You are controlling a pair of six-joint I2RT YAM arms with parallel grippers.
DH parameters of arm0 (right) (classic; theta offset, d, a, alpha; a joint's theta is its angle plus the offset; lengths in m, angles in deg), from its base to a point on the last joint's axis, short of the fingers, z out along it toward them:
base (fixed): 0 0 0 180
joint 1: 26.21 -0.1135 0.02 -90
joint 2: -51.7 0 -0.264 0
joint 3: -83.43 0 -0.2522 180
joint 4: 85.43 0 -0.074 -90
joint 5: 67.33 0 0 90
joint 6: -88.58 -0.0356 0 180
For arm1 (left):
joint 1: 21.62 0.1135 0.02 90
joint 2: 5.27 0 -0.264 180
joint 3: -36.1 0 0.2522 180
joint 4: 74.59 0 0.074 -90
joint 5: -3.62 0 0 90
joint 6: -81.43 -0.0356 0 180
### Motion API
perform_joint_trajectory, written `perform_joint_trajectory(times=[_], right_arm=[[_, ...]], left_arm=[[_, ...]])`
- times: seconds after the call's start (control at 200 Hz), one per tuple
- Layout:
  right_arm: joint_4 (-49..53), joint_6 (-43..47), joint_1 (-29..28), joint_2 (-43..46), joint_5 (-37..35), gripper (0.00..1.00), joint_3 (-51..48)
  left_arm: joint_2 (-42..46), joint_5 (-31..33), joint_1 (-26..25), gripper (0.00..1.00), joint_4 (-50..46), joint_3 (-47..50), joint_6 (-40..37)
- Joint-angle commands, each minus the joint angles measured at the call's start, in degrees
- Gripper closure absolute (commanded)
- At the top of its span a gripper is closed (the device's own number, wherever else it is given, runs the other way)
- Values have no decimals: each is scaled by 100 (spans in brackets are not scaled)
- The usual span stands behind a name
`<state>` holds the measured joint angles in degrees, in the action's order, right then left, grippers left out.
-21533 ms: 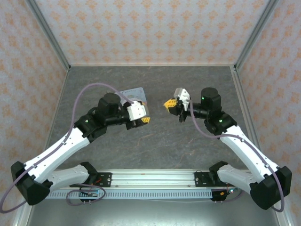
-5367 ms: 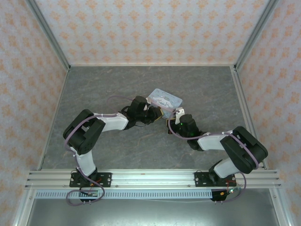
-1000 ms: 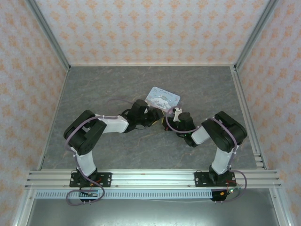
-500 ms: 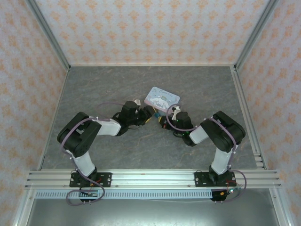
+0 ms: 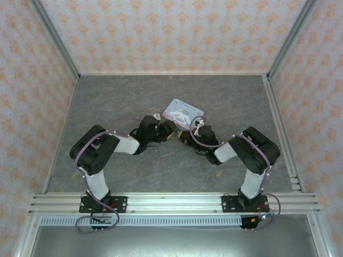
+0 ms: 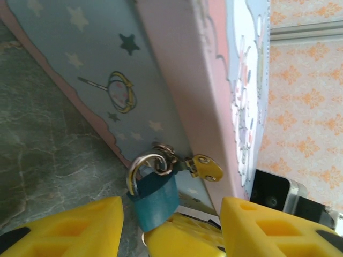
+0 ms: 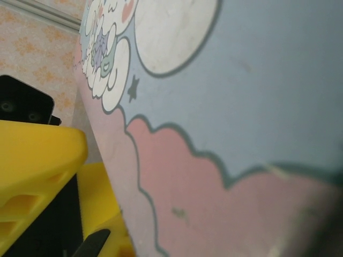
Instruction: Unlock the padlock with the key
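The teal padlock [image 6: 156, 196] hangs by its silver shackle [image 6: 140, 165] from the clasp of the pale blue cartoon tin [image 6: 107, 80], beside a gold hasp plate [image 6: 207, 167]. My left gripper [image 6: 171, 208] is open, and the padlock sits between its yellow fingers [image 6: 69, 227]. A yellow finger of the right gripper [image 6: 185, 236] presses up under the padlock's base. A thin metal ring [image 6: 142, 236] peeks out there; the key itself is hidden. From above, the left gripper [image 5: 170, 130] and right gripper [image 5: 188, 135] meet at the tin's [image 5: 184, 111] near edge.
The tin's pink and blue side [image 7: 225, 134] blocks the right wrist view, with a yellow finger [image 7: 37, 160] at its left. The grey stone-patterned floor [image 5: 134, 96] is walled by patterned panels. A metal rail [image 5: 171, 202] runs along the near edge.
The left arm pulled back a little to the left and its elbow shifted. The tin turned slightly and slid a bit left. The right gripper edged closer to the tin.
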<state>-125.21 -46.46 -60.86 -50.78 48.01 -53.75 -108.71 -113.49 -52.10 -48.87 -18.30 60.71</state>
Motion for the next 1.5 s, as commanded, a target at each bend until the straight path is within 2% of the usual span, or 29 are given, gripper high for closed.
perform_joint_trajectory(times=[0.0, 0.215, 0.661, 1.166, 1.336, 1.491], right_arm=[[-122, -68, -35, 207, -12, 100, 135], [-120, -161, -52, 182, 67, 100, 190], [-150, -366, -85, 187, 140, 100, 249], [-67, -340, -89, 377, 83, 100, 163], [561, 202, -77, 765, -249, 75, 18], [1447, 1083, -64, 1341, -604, 62, -132]], left_arm=[[-32, 271, -4, 47, -71, 100, 78], [-295, 12, -63, 51, 297, -20, 311], [-526, 10, -170, 63, 686, -119, 527], [-415, 145, -178, 90, 621, -75, 530], [-237, 136, -184, 97, 259, -146, 484], [-68, 68, -178, 100, -131, -296, 592]])
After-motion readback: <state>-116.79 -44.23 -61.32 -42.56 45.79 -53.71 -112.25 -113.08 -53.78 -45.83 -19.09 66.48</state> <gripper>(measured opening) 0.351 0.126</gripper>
